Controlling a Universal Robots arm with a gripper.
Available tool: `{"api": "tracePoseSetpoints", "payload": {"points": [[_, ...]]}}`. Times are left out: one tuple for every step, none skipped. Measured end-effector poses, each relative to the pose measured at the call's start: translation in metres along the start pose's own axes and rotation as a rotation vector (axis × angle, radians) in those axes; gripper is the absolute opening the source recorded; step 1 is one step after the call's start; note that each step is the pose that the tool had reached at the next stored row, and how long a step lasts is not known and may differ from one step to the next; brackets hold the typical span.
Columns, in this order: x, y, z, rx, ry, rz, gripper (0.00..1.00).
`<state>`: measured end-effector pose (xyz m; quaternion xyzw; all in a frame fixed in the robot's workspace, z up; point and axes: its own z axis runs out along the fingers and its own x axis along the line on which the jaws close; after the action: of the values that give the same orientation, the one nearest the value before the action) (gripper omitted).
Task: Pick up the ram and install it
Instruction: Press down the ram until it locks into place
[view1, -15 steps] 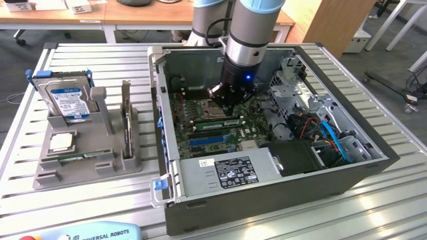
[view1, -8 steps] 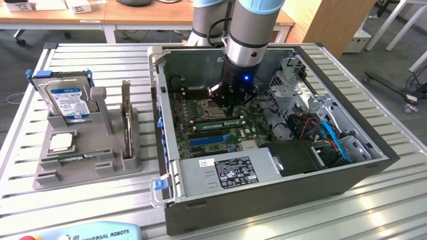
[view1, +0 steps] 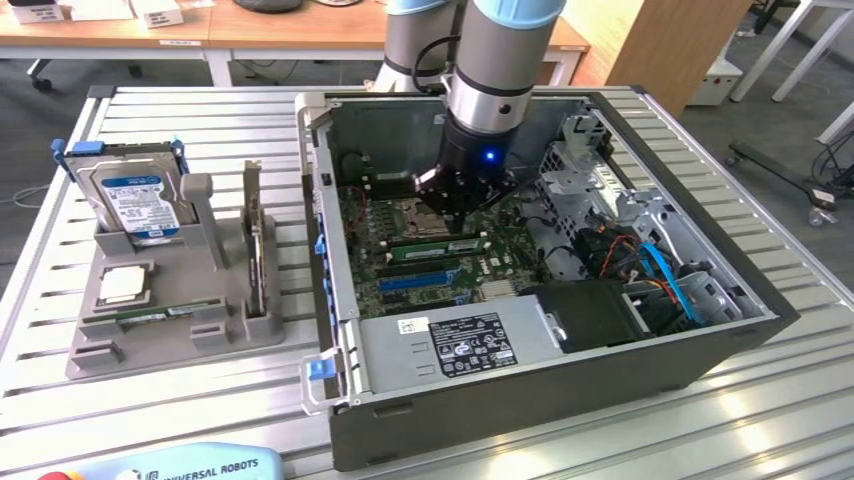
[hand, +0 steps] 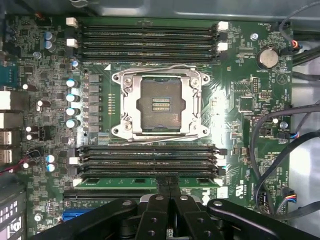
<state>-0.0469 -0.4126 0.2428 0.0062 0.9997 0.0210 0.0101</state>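
The ram (hand: 125, 181) is a long green stick lying in a motherboard slot just in front of the open processor socket (hand: 157, 106), with white latches at both ends. My gripper (hand: 168, 186) is shut, its two fingertips pressed together on the middle of the stick's top edge and crossing its length. In the exterior view the gripper (view1: 451, 222) reaches straight down into the open computer case (view1: 534, 400), with the ram (view1: 430, 246) green right under it.
Empty dark memory slots (hand: 147, 35) run on both sides of the socket. Black cables (hand: 280, 150) and a drive cage (view1: 587, 180) crowd the case's right side. On the exterior view's left, a grey holder (view1: 174, 330) carries a hard drive (view1: 134, 195), a processor chip (view1: 123, 283) and a second green stick (view1: 167, 315).
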Motion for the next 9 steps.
{"api": "tracePoseSetpoints", "payload": {"points": [[0.0011,0.0,0.0,0.0001,0.0,0.0,0.1],[0.0022,0.0,0.0,0.0002,0.0,0.0,0.1],[0.0032,0.0,-0.0001,0.0004,0.0,0.0,0.1],[0.0043,0.0,-0.0001,0.0005,0.0,0.0,0.1],[0.0051,0.0,-0.0001,0.0006,0.0,-0.001,0.1],[0.0057,0.0,-0.0001,0.0006,0.0,-0.001,0.1],[0.0062,0.0,-0.0001,0.0006,0.0,-0.001,0.1],[0.0062,-0.0001,-0.0001,0.0006,0.0,-0.001,0.1],[0.0062,-0.0001,-0.0001,0.0006,0.0,-0.001,0.1]]}}
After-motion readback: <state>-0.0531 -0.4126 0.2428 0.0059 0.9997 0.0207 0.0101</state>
